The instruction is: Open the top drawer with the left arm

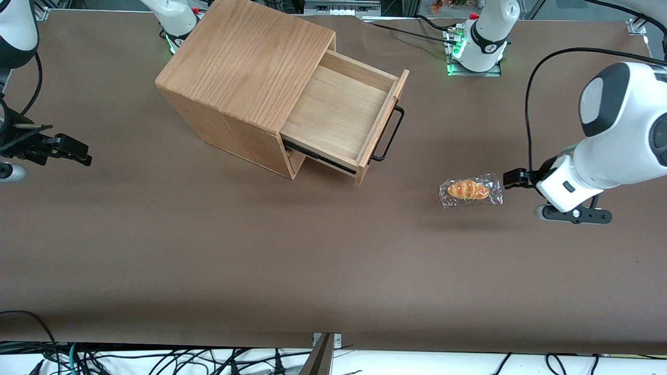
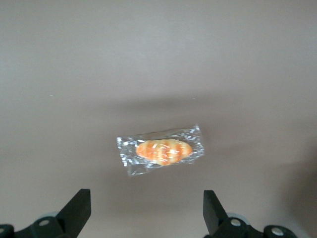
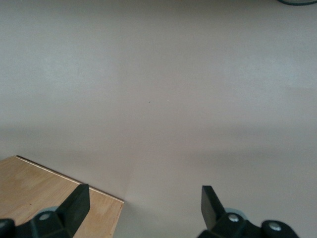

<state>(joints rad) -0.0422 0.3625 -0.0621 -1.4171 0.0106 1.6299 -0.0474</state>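
Note:
The top drawer (image 1: 338,112) stands pulled well out of the oak-grain casing (image 1: 245,57), and its light-wood floor shows bare. Its thin black bar handle (image 1: 391,133) runs along the flat front, which faces the working arm's end of the table. The left arm (image 1: 615,135) reaches in from that end. Its gripper (image 1: 513,178) hovers above the table, well apart from the handle and nearer to the front camera than it. In the left wrist view the gripper (image 2: 147,203) is open and empty, with its two dark fingertips (image 2: 79,206) wide apart.
A clear-wrapped bread roll (image 1: 470,190) lies on the brown table (image 1: 260,250) right beside the gripper, between it and the drawer front; it also shows in the left wrist view (image 2: 161,151). Cables (image 1: 531,94) hang by the left arm.

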